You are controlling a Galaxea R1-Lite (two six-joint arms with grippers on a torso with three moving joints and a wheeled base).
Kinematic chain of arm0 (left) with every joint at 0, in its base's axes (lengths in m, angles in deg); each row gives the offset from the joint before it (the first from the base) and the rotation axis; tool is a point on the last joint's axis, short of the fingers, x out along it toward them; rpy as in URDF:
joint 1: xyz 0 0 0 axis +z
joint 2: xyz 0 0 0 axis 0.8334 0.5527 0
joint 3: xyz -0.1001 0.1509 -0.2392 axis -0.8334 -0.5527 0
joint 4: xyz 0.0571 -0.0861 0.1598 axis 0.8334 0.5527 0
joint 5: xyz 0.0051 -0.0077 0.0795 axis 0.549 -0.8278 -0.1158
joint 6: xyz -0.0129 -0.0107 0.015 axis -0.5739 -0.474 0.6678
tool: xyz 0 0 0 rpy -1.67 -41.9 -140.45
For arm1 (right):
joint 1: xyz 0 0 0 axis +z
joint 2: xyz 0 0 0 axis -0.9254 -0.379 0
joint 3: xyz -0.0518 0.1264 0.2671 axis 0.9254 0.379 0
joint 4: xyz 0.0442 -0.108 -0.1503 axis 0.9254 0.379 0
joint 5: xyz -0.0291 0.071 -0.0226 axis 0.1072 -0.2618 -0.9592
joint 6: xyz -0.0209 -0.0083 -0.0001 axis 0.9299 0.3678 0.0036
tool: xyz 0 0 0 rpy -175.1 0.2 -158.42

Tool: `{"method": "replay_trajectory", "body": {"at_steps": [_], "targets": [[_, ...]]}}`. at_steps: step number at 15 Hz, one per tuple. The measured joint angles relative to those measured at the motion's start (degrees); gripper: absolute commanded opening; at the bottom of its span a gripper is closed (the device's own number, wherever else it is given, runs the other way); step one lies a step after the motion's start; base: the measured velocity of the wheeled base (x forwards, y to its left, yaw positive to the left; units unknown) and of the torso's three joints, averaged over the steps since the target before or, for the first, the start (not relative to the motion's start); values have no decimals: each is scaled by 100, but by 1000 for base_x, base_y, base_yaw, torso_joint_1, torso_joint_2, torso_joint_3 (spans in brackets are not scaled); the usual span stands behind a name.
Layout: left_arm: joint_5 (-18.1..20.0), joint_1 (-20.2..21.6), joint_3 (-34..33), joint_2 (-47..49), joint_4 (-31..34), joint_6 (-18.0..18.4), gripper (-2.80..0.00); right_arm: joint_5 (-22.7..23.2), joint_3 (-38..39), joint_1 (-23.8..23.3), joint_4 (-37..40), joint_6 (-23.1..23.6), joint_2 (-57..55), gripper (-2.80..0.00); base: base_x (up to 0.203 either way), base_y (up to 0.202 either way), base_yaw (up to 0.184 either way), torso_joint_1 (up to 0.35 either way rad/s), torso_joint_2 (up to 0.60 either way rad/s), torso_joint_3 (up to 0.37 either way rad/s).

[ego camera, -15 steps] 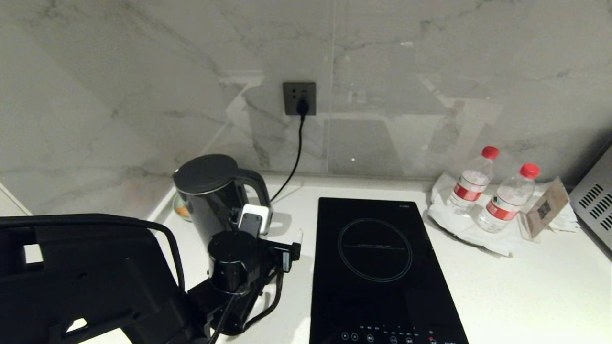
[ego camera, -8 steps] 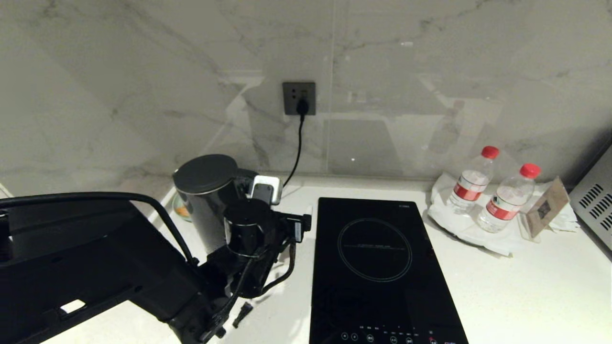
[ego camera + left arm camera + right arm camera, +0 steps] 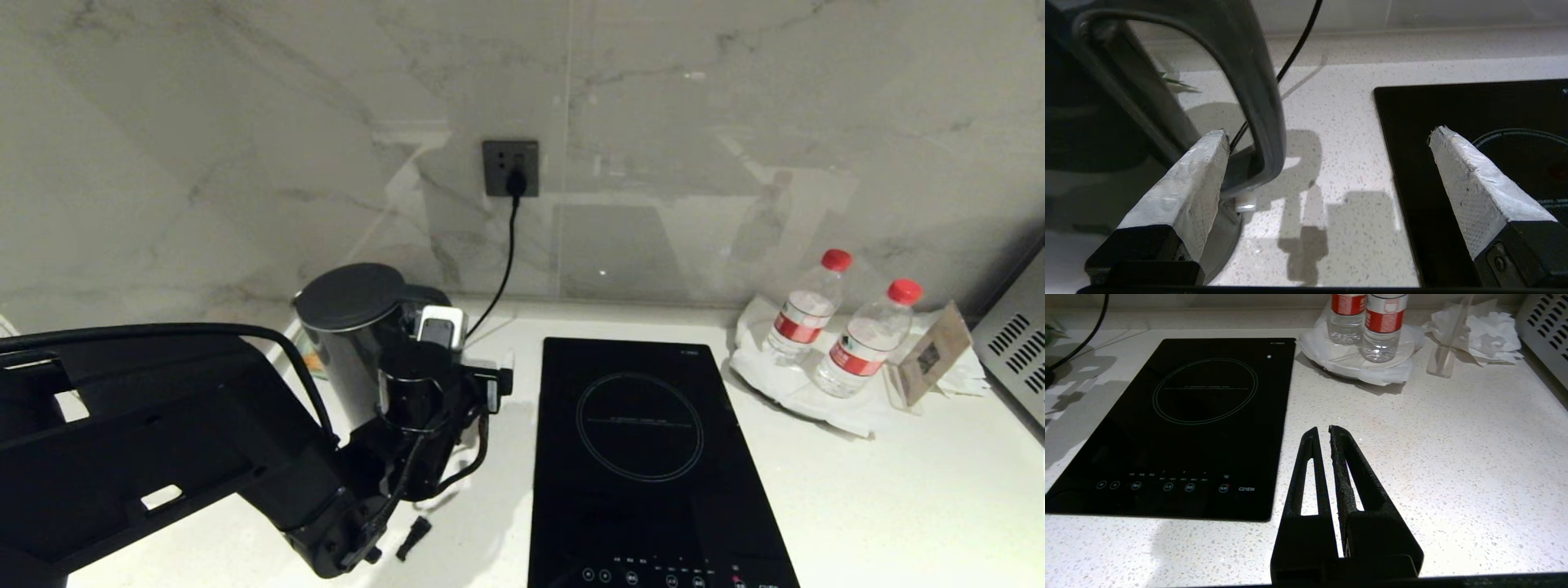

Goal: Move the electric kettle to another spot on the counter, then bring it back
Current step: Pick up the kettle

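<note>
The left gripper stands with its two grey-padded fingers spread wide, holding nothing. The tall dark grey metal electric kettle stands directly ahead of it, upright on the white speckled stone counter, at the back near the wall. The kettle's curved loop handle passes between the spread fingers, close beside one pad; I cannot tell whether they touch. Off the other finger lies the flat black glass cooktop, and a thin black power cord runs away beyond the handle.

The kettle is probably rigid and smooth-walled, slippery on its body, and heavier if it holds water, which cannot be seen. The handle is the sensible hold: grip it high, near the lid, so the jug hangs steady.

The right gripper is parked beside the cooktop, fingers pressed nearly together, empty.
</note>
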Motion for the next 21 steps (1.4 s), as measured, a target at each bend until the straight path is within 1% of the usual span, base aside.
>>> {"method": "replay_trajectory", "body": {"at_steps": [3, 10, 13, 15, 16, 18, 21], "targets": [[5, -6, 106, -26, 20, 11, 0, 2, 0, 0, 2, -1, 0, -280, 0, 0, 0, 0, 0, 0], [-17, 43, 644, 246, 144, 60, 0, 0, 0, 0, 2, 5, 0, -280, 0, 0, 0, 0, 0, 0], [-18, 139, 837, 329, 212, 99, 0, 2, 0, 0, 2, 2, 0, -280, 0, 0, 0, 0, 0, 0], [-16, 206, 996, 386, 238, 269, 0, 2, 0, 0, 2, 0, 0, -280, 0, 0, 0, 0, 0, 0], [-15, 247, 1097, 412, 253, 294, 0, 2, 0, 0, 2, 0, 0, -280, 0, 0, 0, 0, 0, 0], [-16, 317, 1300, 465, 430, 301, 0, 2, 0, 0, 2, 0, 0, -280, 0, 0, 0, 0, 0, 0], [-13, 425, 1518, 567, 470, 305, 0, 2, 0, 0, 2, -2, 0, -280, 0, 0, 0, 0, 0, 0]]}}
